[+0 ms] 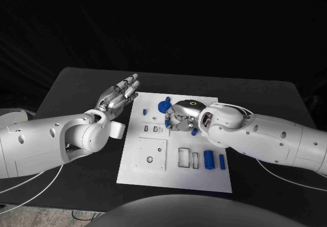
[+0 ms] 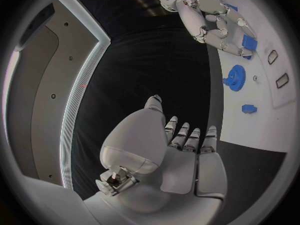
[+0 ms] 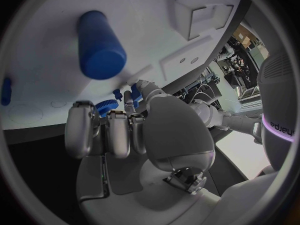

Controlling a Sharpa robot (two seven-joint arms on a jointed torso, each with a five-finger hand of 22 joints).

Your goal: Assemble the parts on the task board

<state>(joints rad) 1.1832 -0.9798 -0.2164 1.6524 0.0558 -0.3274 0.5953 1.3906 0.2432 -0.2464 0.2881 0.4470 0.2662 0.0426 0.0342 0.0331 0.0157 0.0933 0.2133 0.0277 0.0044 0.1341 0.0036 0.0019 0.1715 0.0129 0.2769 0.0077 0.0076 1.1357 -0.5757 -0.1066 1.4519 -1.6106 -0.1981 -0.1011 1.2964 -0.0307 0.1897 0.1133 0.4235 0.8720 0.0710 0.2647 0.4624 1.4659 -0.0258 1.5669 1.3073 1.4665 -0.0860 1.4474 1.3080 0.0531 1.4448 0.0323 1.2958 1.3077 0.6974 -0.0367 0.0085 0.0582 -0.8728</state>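
**Right robot hand works low over the board, left one waits**

The right robot hand hovers low over the white task board, fingers curled in close together. Whether they pinch a part, I cannot tell: the fingers hide their own tips, though a small blue piece peeks out just beyond them. A blue gear sits just beside this hand on its far side, likely next in line for seating. A small blue block lies right under its wrist. Two blue cylinders lie side by side nearer the robot, beside two rectangular slots.

The left robot hand holds nothing, fingers straight and lightly spread, parked off the board's edge, probably to keep out of the way.

The counter is matte black, and the room beyond it is dark.
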